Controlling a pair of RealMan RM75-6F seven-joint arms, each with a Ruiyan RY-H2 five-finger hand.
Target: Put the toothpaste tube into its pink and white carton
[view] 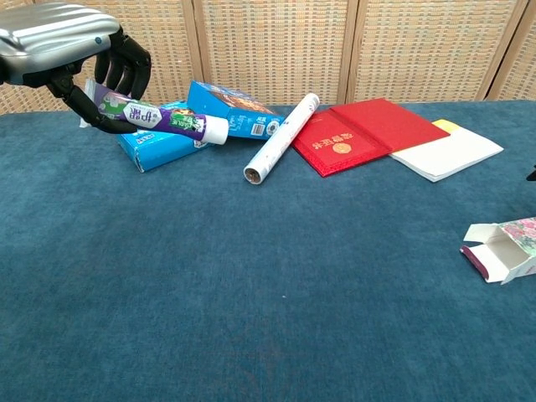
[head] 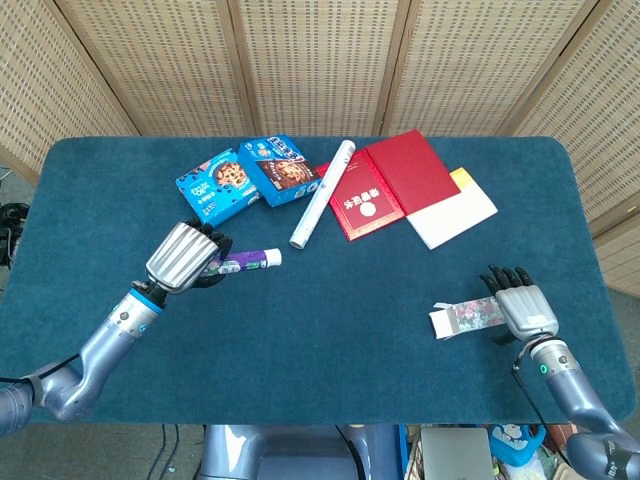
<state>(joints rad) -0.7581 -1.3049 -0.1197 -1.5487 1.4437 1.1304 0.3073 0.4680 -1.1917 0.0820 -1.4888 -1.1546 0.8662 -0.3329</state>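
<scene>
My left hand (head: 185,256) grips the purple and white toothpaste tube (head: 247,262) by its tail end and holds it above the table, white cap pointing right. In the chest view this left hand (view: 67,46) is at the upper left, with the tube (view: 159,119) slanting down to the right in front of the blue boxes. The pink and white carton (head: 466,316) lies flat at the front right, its open flapped end (view: 490,244) facing left. My right hand (head: 520,306) is at the carton's right end, fingers spread, holding nothing.
Two blue cookie boxes (head: 245,180), a rolled white paper tube (head: 322,194), an open red booklet (head: 390,183) and a white pad (head: 455,215) lie across the back of the blue table (head: 330,330). Open cloth separates the two hands.
</scene>
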